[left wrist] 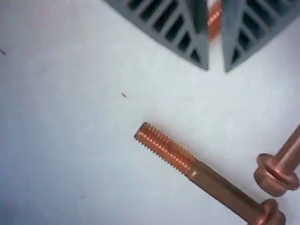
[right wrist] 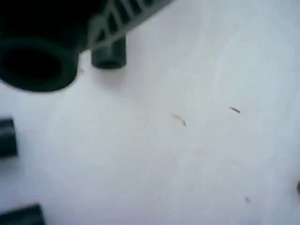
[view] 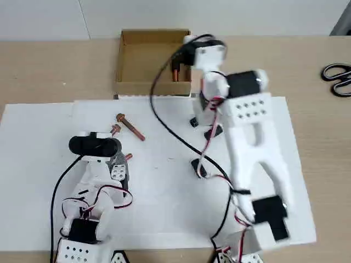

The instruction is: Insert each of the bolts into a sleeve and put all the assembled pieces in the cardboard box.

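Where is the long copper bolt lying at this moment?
In the high view, the long bolt lies on the white paper, on the left side, between the cardboard box and the left gripper, with another bolt beside it.

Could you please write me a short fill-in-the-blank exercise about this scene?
1. The left gripper is shut on a copper ____.
2. Two loose bolts lie on the white ____.
3. The sleeves are ____ in colour.

Missing words: bolt; paper; black.
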